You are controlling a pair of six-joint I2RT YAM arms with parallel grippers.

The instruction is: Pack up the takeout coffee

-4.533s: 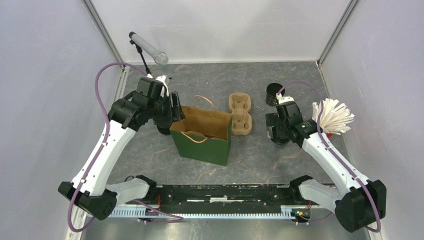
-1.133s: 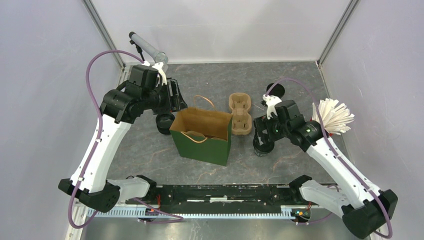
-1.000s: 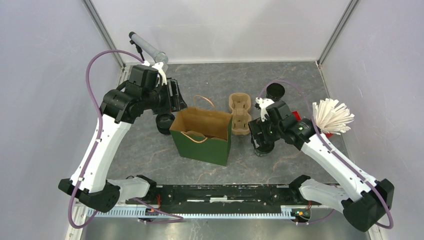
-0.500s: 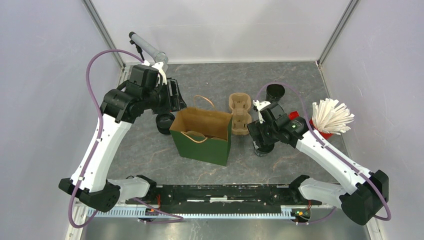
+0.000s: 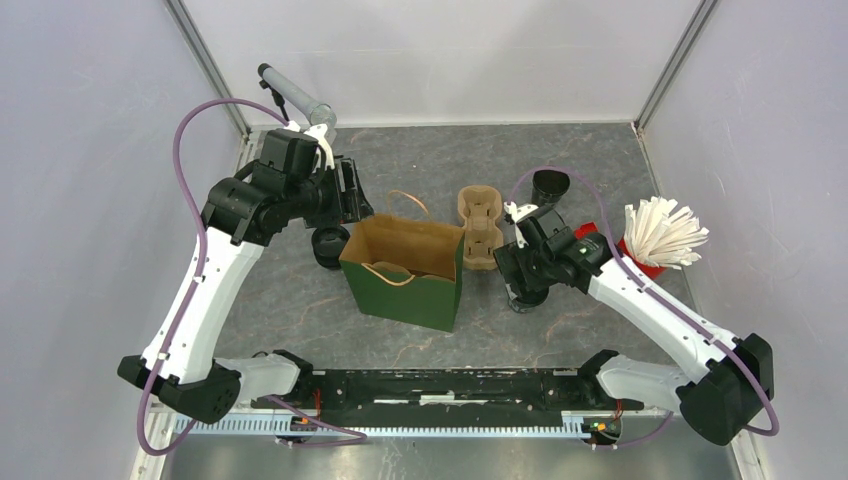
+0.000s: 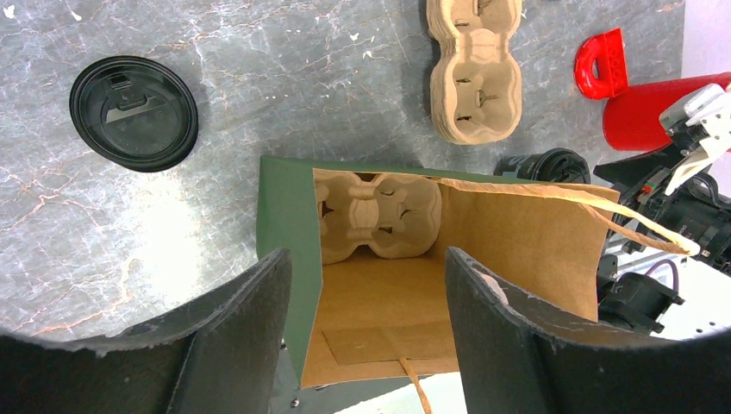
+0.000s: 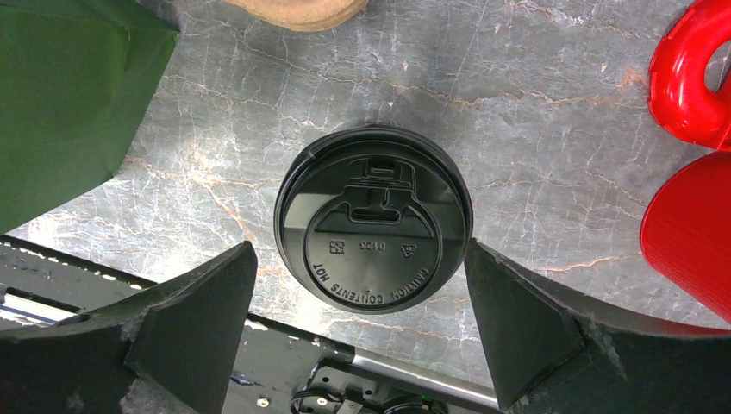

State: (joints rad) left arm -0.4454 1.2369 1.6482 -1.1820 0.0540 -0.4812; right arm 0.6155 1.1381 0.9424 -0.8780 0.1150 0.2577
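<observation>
while the right pincer [image 7: 360, 248] hangs released above it, fingers [image 7: 198, 319] spread clear of both its sides, the lidded black coffee cup [image 7: 373, 216] stands upright on the grey worktop [image 7: 534, 112], a little right of centre in the top view. left of it in that view sits a green paper bag [image 5: 405, 290], mouth open, with a cardboard cup tray [image 6: 379, 216] lying inside. a second tray [image 5: 480, 230] rests up and left of the cup, beside the bag. the left pincer [image 6: 366, 259] hovers released over the bag's mouth. a lidless black cup [image 5: 550, 185] stands further up.
</observation>
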